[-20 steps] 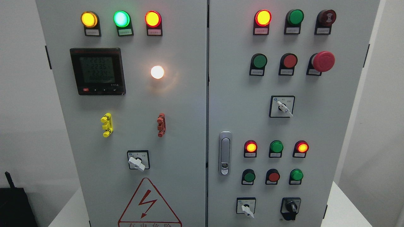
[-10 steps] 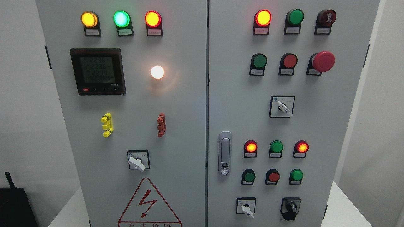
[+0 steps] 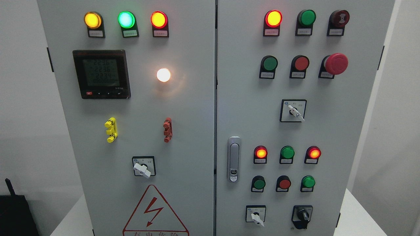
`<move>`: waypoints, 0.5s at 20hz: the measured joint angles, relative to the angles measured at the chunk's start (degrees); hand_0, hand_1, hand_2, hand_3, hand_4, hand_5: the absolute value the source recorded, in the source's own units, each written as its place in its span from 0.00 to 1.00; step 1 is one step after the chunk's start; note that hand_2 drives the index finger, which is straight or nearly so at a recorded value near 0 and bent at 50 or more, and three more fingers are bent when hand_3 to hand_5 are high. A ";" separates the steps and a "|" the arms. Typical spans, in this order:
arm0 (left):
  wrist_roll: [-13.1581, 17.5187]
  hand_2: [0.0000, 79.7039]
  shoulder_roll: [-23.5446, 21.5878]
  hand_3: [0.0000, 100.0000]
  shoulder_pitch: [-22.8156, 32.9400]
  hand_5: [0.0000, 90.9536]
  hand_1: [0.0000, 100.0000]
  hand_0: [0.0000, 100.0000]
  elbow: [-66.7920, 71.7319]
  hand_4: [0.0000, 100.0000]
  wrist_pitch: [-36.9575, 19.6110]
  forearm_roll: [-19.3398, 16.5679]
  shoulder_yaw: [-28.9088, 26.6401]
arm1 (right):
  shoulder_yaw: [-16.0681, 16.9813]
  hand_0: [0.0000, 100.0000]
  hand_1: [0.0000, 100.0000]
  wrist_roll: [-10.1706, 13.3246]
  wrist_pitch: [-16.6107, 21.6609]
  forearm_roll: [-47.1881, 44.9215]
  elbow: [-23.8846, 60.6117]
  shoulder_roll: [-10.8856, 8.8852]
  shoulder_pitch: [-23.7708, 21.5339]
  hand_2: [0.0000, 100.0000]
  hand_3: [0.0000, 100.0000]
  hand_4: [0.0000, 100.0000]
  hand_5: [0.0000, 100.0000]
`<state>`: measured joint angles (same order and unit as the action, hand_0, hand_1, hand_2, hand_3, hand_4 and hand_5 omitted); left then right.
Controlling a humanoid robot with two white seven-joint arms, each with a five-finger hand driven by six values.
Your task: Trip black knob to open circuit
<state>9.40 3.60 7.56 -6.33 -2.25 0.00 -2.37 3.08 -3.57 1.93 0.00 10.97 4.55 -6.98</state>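
Cabinet (image 3: 197, 131): a grey two-door electrical panel fills the room in front of me; everything below is placed from its door latch (image 3: 234, 159), the silver handle at the left edge of the right-hand door.
Meter (image 3: 101, 74): dark display well up and to the left of the latch, on the left door.
Warning triangle (image 3: 155, 211): red lightning sign below and left of the latch, cut off by the bottom edge.
Emergency stop (image 3: 335, 64): red mushroom button far up and right of the latch.
Black knob (image 3: 303, 215): the task's thing, down and to the right of the latch, near the bottom of the right door, just right of a white-handled selector (image 3: 256, 216). Its grip ridge looks about upright, perhaps a touch tilted.
Robot hands: neither one shows, so I cannot tell whether they are released or clenched.
Bearing for the move: with no hand in sight, direction from hand to knob can't be read; since the knob sits on the right side, I'd judge the right arm the nearer one.
Progress: knob untouched, trip not yet begun.
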 measured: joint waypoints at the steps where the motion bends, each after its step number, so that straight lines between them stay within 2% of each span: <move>1: 0.00 0.00 0.00 0.00 0.00 0.00 0.39 0.12 0.00 0.00 0.01 0.00 0.00 | 0.25 0.00 0.07 0.00 1.78 0.00 0.39 0.00 -0.02 0.00 0.00 0.00 0.00; 5: 0.00 0.00 0.00 0.00 0.00 0.00 0.39 0.12 0.00 0.00 0.01 0.00 0.00 | 1.01 0.00 0.06 -0.13 7.99 0.00 1.49 0.23 -0.29 0.00 0.00 0.00 0.00; 10: 0.00 0.00 0.00 0.00 0.00 0.00 0.39 0.12 0.00 0.00 0.01 0.00 0.00 | 1.66 0.00 0.04 -0.26 11.59 0.00 3.45 0.51 -0.65 0.00 0.00 0.00 0.00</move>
<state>9.40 3.60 7.56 -6.33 -2.24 0.00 -2.37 4.74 -3.83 13.52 0.00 14.41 5.07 -7.63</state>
